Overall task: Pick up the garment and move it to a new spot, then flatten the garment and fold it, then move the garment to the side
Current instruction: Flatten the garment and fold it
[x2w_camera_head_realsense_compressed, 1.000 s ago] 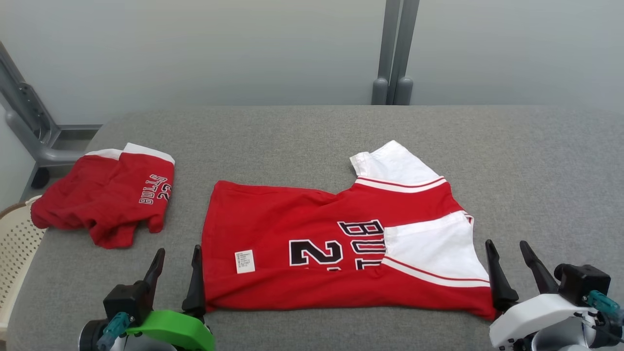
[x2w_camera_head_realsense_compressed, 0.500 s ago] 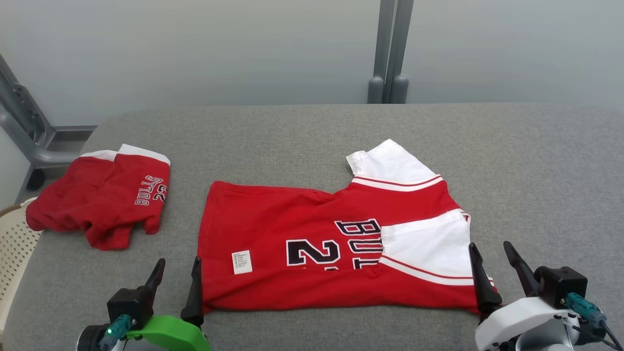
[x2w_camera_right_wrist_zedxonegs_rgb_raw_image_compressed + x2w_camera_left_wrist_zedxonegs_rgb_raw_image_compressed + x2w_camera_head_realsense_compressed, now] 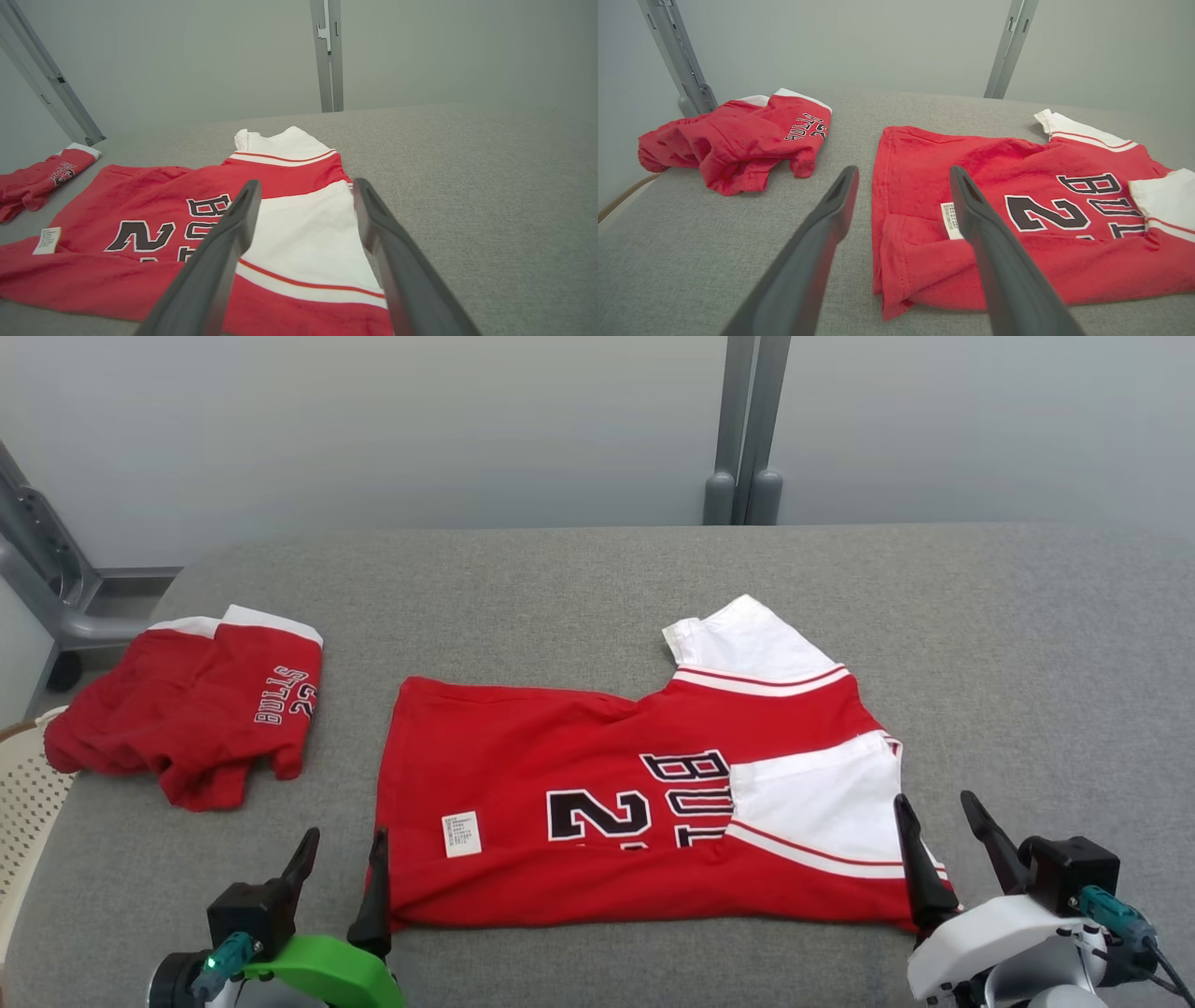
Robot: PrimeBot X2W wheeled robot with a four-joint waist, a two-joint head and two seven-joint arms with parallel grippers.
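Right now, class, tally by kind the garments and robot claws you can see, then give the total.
Shirts: 1, the red-and-white jersey
Shorts: 1, the red shorts
Claws: 2, the left claw and the right claw, both open
Total: 4

You have a grey cloth-covered table (image 3: 597,579) carrying two pieces. The red and white jersey (image 3: 560,756) lies flat with its near edge folded over, spanning from your left gripper (image 3: 345,837) to your right gripper (image 3: 933,798). The crumpled red shorts (image 3: 187,719) lie beyond and outward of the left gripper.
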